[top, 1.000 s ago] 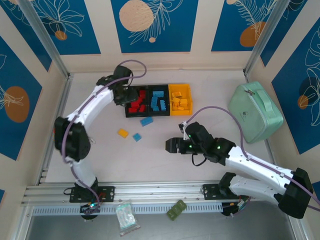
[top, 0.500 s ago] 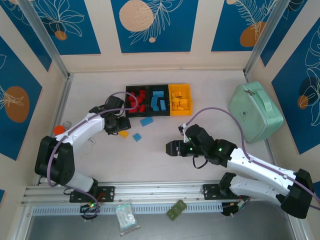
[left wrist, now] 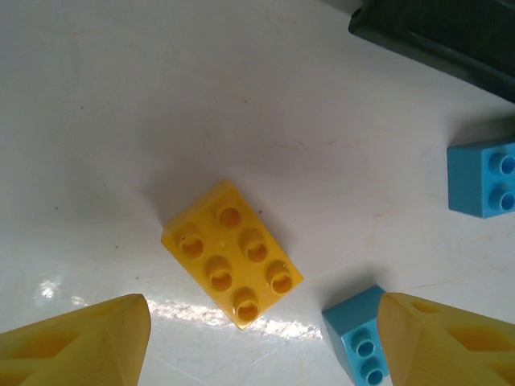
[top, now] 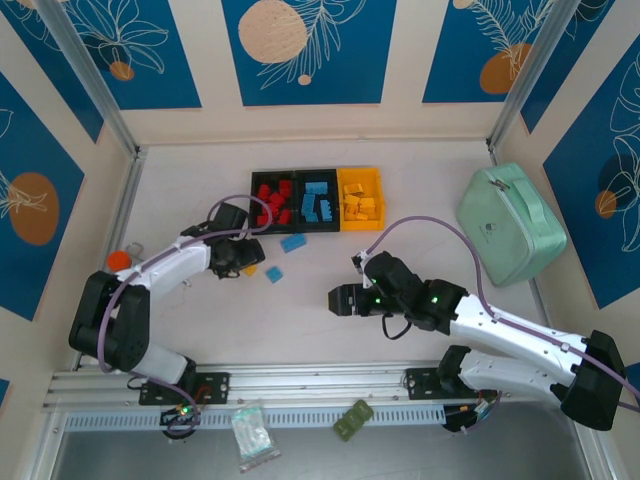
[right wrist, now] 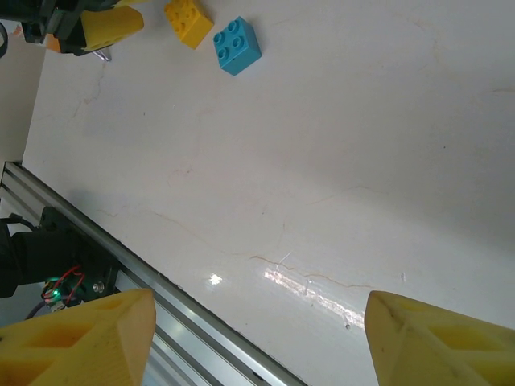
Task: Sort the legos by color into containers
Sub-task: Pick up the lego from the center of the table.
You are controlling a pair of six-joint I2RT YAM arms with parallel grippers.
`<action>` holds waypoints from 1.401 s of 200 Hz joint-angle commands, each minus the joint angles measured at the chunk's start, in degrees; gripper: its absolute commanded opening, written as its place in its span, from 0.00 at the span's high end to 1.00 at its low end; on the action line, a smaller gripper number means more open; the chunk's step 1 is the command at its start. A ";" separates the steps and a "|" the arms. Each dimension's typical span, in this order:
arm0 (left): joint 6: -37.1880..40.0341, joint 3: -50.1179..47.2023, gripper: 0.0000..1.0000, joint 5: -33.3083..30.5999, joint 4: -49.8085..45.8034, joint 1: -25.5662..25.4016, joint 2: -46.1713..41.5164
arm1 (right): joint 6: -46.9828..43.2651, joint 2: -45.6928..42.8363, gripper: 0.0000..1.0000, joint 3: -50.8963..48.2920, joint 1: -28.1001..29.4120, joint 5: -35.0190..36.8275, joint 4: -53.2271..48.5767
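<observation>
Yellow six-stud lego (left wrist: 232, 263) lies studs-up on the white table (left wrist: 121, 96), long axis running diag. from upper left to lower right in the left wrist view. Left gripper (left wrist: 264, 336) hangs over it w/ jaws spread wide, a finger on each side, touching nothing. Small blue lego (left wrist: 358, 342) sits just beside the yellow one at lower right, partly behind a finger. A longer blue lego (left wrist: 481, 178) lies farther off, cut by the frame edge, near the black corner of the containers (top: 299, 175). From above, the three joined bins stand in a row toward the table's far side: reds (top: 272, 203) in the left black bin, blues (top: 318, 200) in the middle black one, yellows (top: 361, 203) in the yellow one. The longer blue lego lies just in front of them, long axis approx. left-right, right end tipped slightly away. Right gripper (top: 336, 298) is at mid-table, well apart from the loose bricks, pointing left, jaws wide & empty. Mint-green case (top: 510, 222) rests by the right wall.
</observation>
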 commanded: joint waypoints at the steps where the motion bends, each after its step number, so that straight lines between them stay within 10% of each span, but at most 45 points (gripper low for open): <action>1: -2.20 -0.35 0.26 -1.47 1.05 -0.68 1.77 | 0.69 -0.22 0.31 -0.47 0.32 1.04 0.63; 92: -6.92 2.37 0.31 -5.26 -0.27 -1.32 9.47 | 0.72 -1.13 0.31 -1.32 -0.33 0.96 0.25; 167: -5.24 2.63 0.68 -3.57 0.02 -1.82 9.86 | 1.23 -2.72 0.31 -2.63 -1.24 0.82 0.20; 280: 1.89 12.64 0.69 2.03 -5.75 -7.01 5.78 | 1.96 -7.80 0.31 -2.51 -4.30 2.67 -3.94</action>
